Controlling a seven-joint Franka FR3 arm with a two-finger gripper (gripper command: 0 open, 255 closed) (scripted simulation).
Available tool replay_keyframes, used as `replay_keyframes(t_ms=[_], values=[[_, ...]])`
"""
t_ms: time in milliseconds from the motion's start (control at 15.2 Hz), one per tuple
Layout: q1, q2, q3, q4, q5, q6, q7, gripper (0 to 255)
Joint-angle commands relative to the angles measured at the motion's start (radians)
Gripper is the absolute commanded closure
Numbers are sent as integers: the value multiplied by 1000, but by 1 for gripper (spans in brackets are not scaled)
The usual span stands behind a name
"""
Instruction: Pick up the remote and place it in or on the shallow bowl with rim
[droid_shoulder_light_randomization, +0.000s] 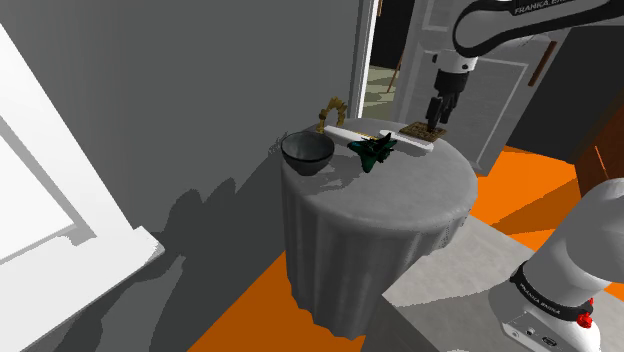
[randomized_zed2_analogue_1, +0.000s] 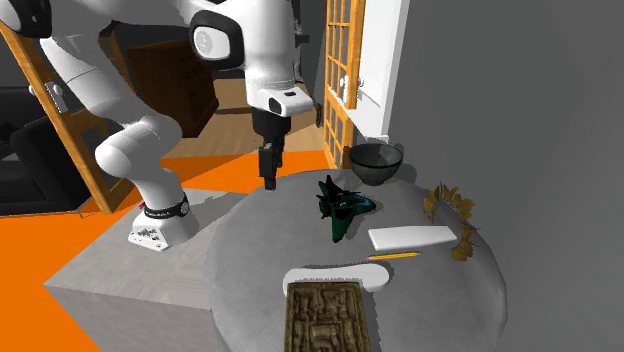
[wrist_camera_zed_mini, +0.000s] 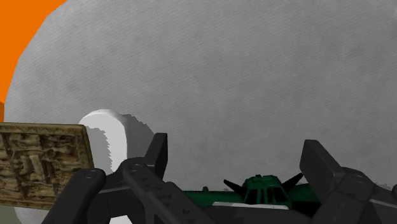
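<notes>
Two plain white oblong things lie on the round cloth-covered table (droid_shoulder_light_randomization: 395, 205), and I cannot tell which is the remote. One is a flat slab (randomized_zed2_analogue_1: 415, 237). The other has rounded ends (randomized_zed2_analogue_1: 335, 276) (wrist_camera_zed_mini: 111, 137) and lies against a carved brown box (randomized_zed2_analogue_1: 325, 320). The dark shallow bowl (droid_shoulder_light_randomization: 307, 152) (randomized_zed2_analogue_1: 376, 162) stands empty near the wall. My gripper (randomized_zed2_analogue_1: 268, 182) (droid_shoulder_light_randomization: 434, 125) hangs open above the table's edge nearest the stand, pointing down and holding nothing. In the wrist view its fingers (wrist_camera_zed_mini: 149, 167) stand wide apart, clear of everything.
A dark green toy jet (randomized_zed2_analogue_1: 342, 207) (wrist_camera_zed_mini: 264, 188) sits mid-table between gripper and bowl. A yellow pencil (randomized_zed2_analogue_1: 395, 257) lies by the slab, and a golden leafy ornament (randomized_zed2_analogue_1: 450, 200) stands at the wall side. A grey wall and a door frame (randomized_zed2_analogue_1: 345, 80) border the table.
</notes>
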Motion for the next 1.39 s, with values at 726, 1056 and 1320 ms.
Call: replay_keyframes(t_ms=[726,1056,1320], values=[[-15,494,-101,305,126,213,-270,0],[-54,694,-96,489,203,232,-367,0],[-74,773,-87,548,230,252,-396,0]])
